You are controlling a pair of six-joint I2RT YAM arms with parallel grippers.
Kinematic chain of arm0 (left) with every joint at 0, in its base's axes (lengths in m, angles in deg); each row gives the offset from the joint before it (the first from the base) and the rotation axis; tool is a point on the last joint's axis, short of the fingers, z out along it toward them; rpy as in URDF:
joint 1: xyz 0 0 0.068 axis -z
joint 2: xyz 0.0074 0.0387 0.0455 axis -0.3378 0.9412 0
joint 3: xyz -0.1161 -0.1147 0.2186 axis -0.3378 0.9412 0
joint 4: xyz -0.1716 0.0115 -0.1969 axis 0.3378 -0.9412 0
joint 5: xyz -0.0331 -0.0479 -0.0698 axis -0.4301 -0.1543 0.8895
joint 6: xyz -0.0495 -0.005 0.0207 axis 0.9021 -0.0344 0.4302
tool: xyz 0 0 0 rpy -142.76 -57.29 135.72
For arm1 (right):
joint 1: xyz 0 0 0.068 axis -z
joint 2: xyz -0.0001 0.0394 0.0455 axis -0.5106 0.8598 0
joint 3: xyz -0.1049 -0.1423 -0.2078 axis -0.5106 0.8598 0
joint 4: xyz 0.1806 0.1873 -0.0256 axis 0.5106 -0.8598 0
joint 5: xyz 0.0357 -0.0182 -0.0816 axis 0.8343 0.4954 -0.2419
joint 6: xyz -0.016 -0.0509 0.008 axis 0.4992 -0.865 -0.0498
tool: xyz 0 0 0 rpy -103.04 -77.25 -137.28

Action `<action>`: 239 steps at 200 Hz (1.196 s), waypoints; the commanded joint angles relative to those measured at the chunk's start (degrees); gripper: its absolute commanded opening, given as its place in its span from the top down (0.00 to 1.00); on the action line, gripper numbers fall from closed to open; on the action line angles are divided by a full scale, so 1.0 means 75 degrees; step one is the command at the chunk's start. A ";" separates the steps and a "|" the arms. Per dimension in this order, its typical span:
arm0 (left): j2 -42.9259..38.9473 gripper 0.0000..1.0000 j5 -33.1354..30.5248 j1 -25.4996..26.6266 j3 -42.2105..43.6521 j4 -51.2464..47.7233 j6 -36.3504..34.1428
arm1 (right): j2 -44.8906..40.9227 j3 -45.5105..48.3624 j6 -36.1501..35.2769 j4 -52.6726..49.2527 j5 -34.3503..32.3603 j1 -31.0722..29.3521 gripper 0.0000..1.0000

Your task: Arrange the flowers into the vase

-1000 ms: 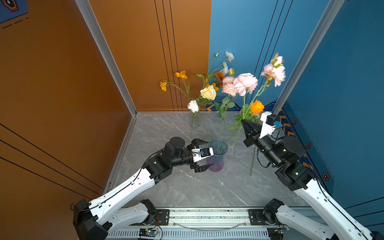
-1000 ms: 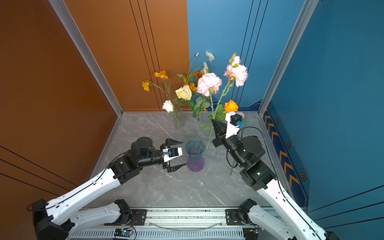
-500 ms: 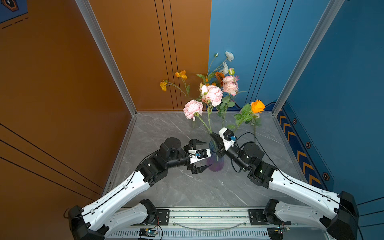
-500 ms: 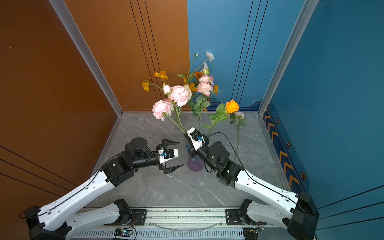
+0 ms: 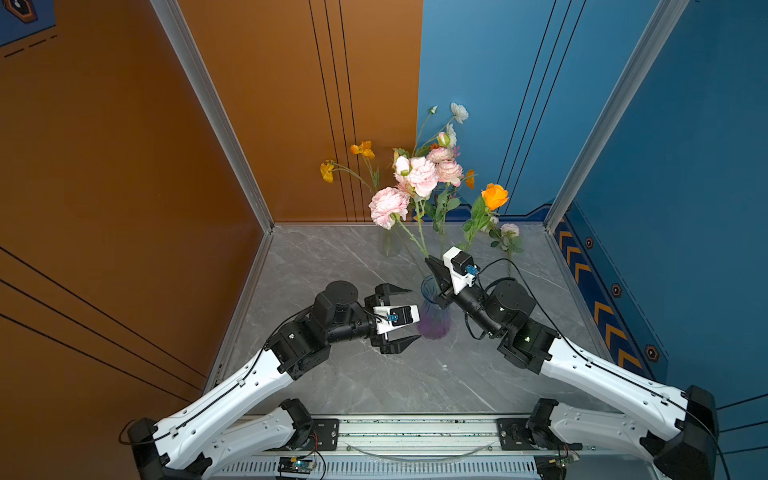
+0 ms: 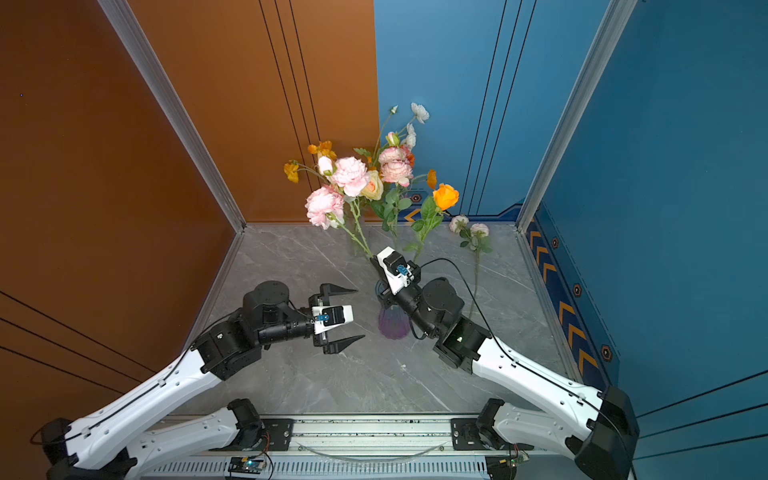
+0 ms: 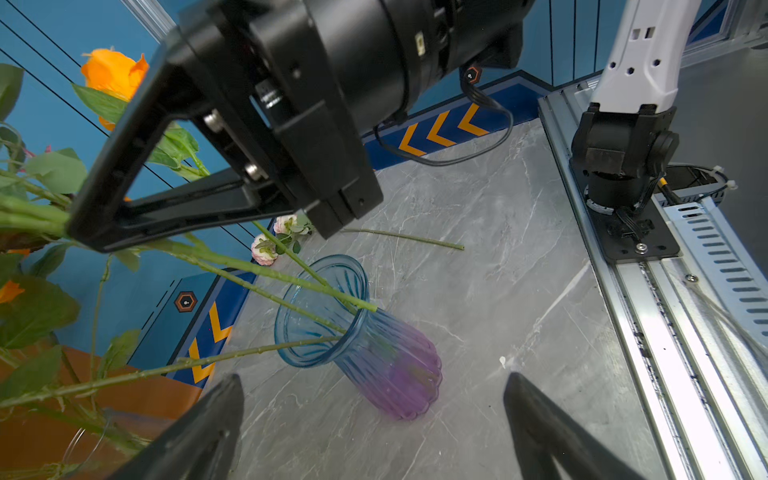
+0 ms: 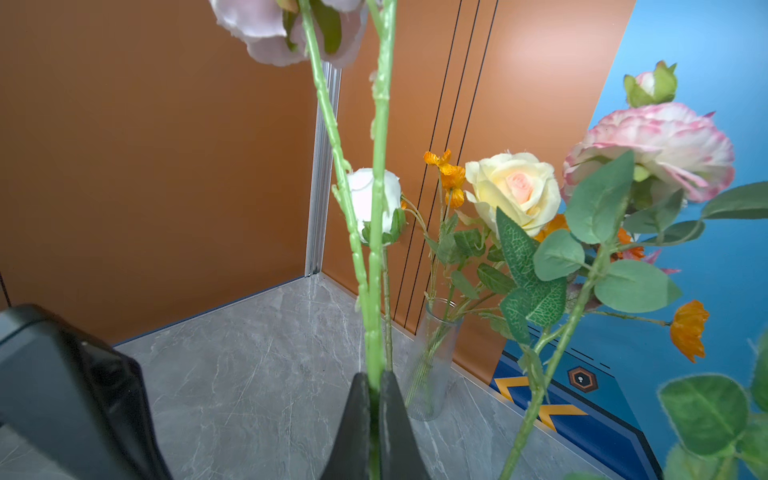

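Stems (image 8: 376,249) of the pink flowers (image 5: 422,180), likely light, springy and top-heavy, sit pinched tight in the right hand (image 5: 430,262) just above the vase (image 5: 434,322), while the left hand (image 6: 360,313) gapes empty.

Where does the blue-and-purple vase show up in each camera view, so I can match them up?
Both top views: blue-and-purple vase mid-table, between left gripper and right gripper.
Left wrist: vase just ahead of the open left gripper, stems reaching into its mouth.
Right wrist: not in it; only a clear vase shows.
Shared landmark: the green stems pinched by the right gripper.
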State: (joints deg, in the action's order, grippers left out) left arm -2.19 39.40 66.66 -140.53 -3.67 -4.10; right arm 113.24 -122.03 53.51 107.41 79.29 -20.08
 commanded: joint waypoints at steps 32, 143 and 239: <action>0.0151 0.02 0.0025 0.0034 0.0102 -0.0038 0.0046 | 0.0222 -0.0041 -0.0434 0.0766 -0.0337 0.0079 1.00; 0.0306 0.02 0.0128 0.0002 0.0105 -0.0045 0.0068 | 0.0203 0.2234 -0.0753 0.2278 -0.0510 0.0548 1.00; 0.0396 0.02 0.0316 0.0059 0.0050 -0.0038 0.0146 | -0.0046 0.2614 -0.0187 0.1929 -0.0006 0.0689 0.89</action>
State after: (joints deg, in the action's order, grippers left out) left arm 0.21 39.71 66.66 -140.18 -3.67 -4.01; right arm 114.66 -102.80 50.32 122.89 77.89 -15.34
